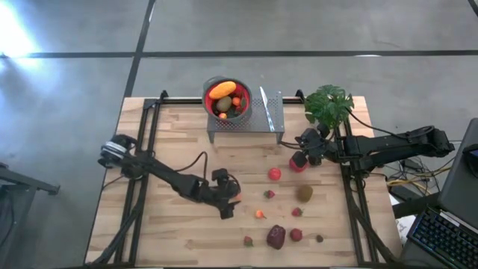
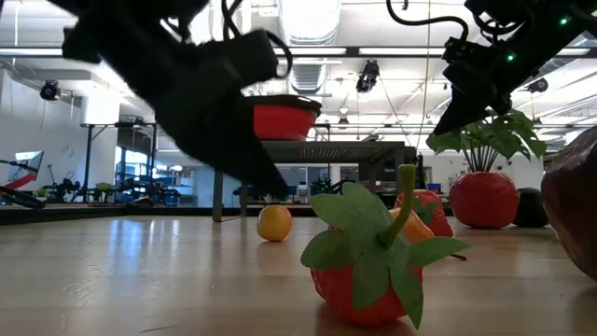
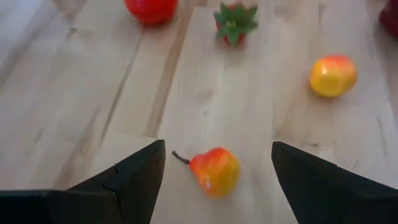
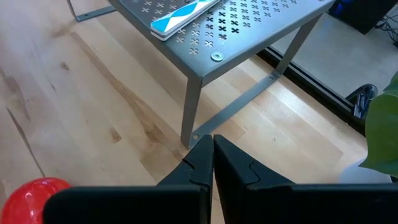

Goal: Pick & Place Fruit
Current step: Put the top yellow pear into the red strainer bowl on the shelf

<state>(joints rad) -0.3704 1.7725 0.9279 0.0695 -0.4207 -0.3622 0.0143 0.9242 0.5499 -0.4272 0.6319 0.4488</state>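
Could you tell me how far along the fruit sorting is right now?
Partly done: a few fruits already sit in the bowl on the metal stand. In hand: the left gripper is open around a small orange-red pear, not yet gripped. The right gripper is shut and empty near the stand. Around nine fruits remain on the table.

Pale wooden table (image 1: 172,239), perforated grey metal rack (image 4: 249,31), glossy fruit (image 3: 214,171).
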